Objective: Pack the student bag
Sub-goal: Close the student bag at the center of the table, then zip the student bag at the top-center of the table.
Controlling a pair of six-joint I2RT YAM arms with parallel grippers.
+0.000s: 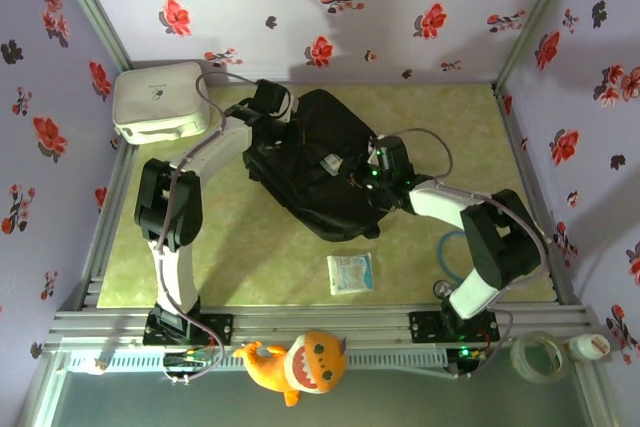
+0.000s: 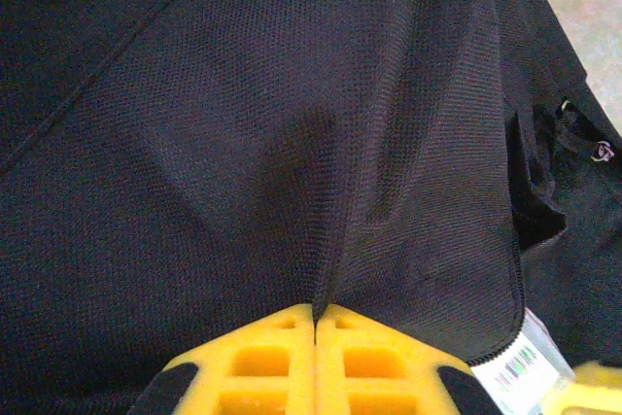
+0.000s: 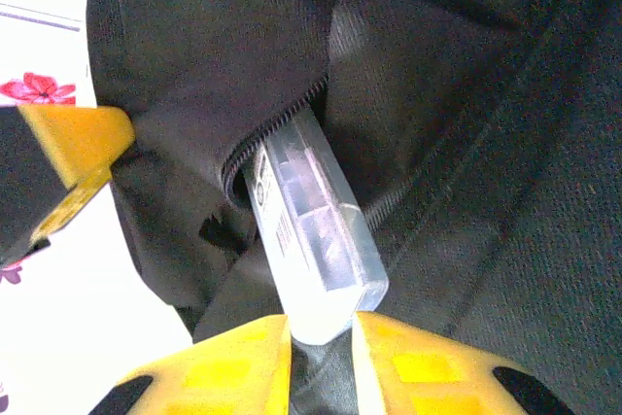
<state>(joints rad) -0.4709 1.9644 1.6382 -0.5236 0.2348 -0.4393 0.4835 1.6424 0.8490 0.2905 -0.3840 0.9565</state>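
Black student bag fabric is pinched in a fold between the fingers of the left gripper. They are pressed fully together, with no gap seen between the yellow pads. A crease is drawn up through the cloth from the point of the pinch. To the right of that grip, in the left wrist view, a curved zipper edge is seen, with a white barcode label showing beneath it.

The fingers of the right gripper are closing at the near end of a clear plastic case, with the yellow pads still part open and not yet clamped on it. The case is tilted, and its far end is lodged in the bag's open zipper mouth, where toothed edges are seen on both sides of it. A printed label is carried along the case's left side.

Seen from above, the bag is laid at the middle of the olive table, between the two arms, with both grippers on its upper face. A white rounded box is set at the far left corner, well apart from the bag. A small pale packet is laid near the bag's near edge, and an orange plush toy is lying at the front rail.
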